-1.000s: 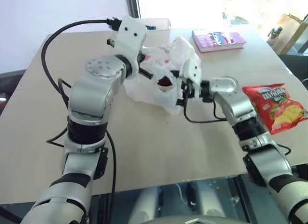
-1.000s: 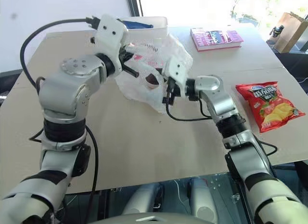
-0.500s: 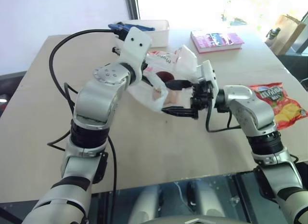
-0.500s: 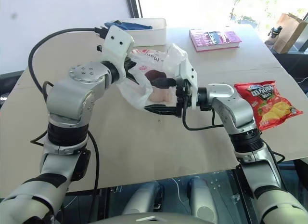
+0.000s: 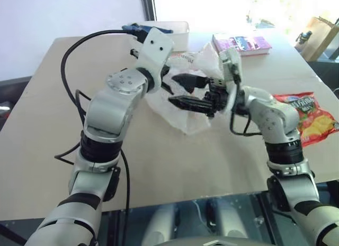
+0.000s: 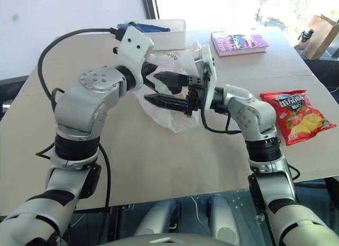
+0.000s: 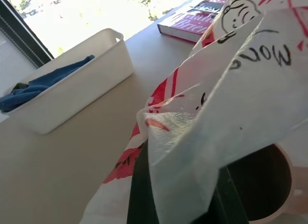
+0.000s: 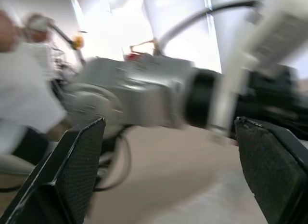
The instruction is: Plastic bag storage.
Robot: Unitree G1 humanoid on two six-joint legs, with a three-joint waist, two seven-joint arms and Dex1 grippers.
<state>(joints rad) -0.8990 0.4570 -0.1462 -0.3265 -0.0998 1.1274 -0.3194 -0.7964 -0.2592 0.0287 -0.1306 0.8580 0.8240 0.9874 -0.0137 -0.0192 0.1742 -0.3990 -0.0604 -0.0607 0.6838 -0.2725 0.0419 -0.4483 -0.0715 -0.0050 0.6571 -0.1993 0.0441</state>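
Counting one plastic bag (image 6: 177, 116), one book (image 6: 238, 43), one chips packet (image 6: 296, 121).

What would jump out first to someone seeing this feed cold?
The crinkly white plastic bag with red print, bunched mid-table and pinched by the shut left gripper. Right beside it the right gripper has its black fingers spread wide, pointing across toward the left arm. Off to the right lies a red chips packet.

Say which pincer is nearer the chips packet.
Right. The right pincer hangs open over the plastic bag, beside the chips packet; the left pincer, shut on the bag, sits farther away.
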